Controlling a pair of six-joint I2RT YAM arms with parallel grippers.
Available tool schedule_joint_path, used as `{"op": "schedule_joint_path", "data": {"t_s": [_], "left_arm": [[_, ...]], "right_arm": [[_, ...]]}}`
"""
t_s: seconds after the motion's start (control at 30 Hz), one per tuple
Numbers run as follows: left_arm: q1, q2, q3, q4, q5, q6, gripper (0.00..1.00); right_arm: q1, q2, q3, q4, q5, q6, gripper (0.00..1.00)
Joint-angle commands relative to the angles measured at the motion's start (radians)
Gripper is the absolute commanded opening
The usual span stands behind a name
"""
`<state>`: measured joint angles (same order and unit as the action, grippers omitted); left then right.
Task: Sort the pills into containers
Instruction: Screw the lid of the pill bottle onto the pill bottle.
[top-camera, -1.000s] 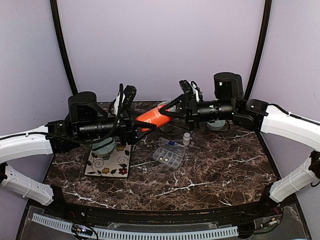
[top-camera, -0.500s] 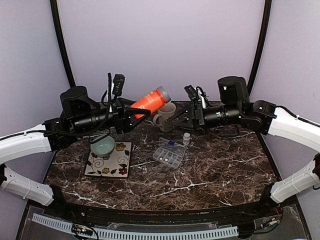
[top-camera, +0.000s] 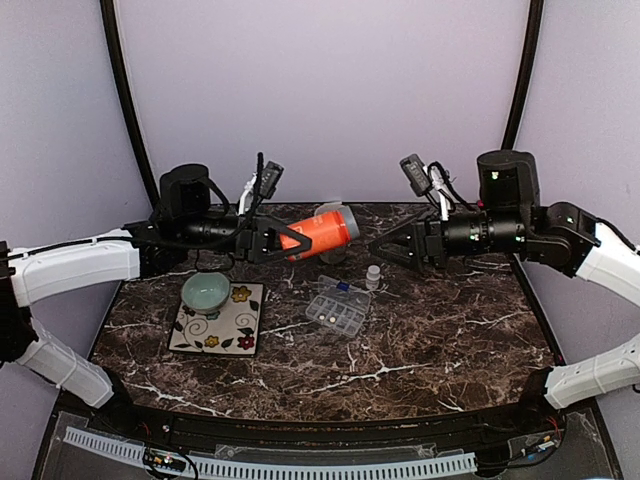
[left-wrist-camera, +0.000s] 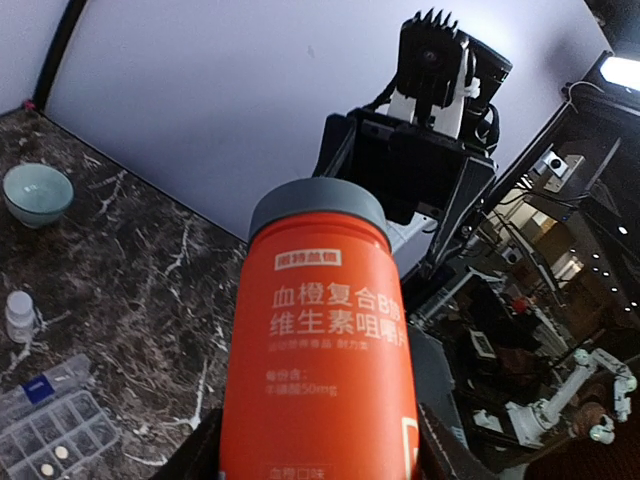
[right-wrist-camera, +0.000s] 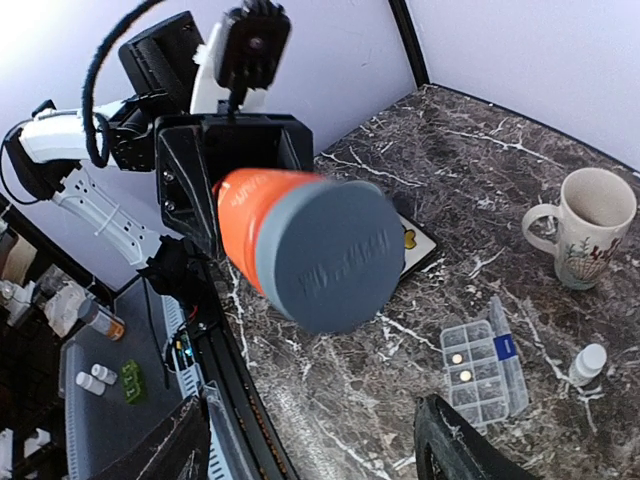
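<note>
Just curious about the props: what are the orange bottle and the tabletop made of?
The orange bottle looks like smooth plastic, with printed lettering and a matte grey cap. The tabletop looks like polished dark marble with white veins, though possibly a printed laminate.

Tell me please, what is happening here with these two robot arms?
The left pincer holds an orange supplement bottle sideways in the air. Its grey cap is on and faces the right pincer, which is open and apart from it. Below them, the clear pill organiser lies on the marble table with two pills in it.
</note>
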<state>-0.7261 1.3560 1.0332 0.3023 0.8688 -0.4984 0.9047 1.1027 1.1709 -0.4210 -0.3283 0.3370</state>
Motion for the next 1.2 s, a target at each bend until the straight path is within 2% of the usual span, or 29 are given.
{"op": "schedule_joint_path", "data": {"t_s": [0.0, 0.43, 0.63, 1.17], "left_arm": [[0.007, 0.048, 0.033, 0.128, 0.242, -0.157, 0.00], [0.011, 0.143, 0.006, 0.393, 0.400, -0.408, 0.00], [0.011, 0.156, 0.010, 0.418, 0.417, -0.434, 0.00], [0.011, 0.171, 0.001, 0.457, 0.446, -0.476, 0.00]], "right_arm": [[0.012, -0.009, -0.012, -0.024, 0.073, -0.151, 0.69], [0.029, -0.012, -0.012, -0.031, -0.030, -0.179, 0.69], [0.046, -0.001, 0.007, -0.025, -0.089, -0.175, 0.69], [0.066, 0.062, 0.092, -0.017, -0.128, -0.205, 0.69]]}}
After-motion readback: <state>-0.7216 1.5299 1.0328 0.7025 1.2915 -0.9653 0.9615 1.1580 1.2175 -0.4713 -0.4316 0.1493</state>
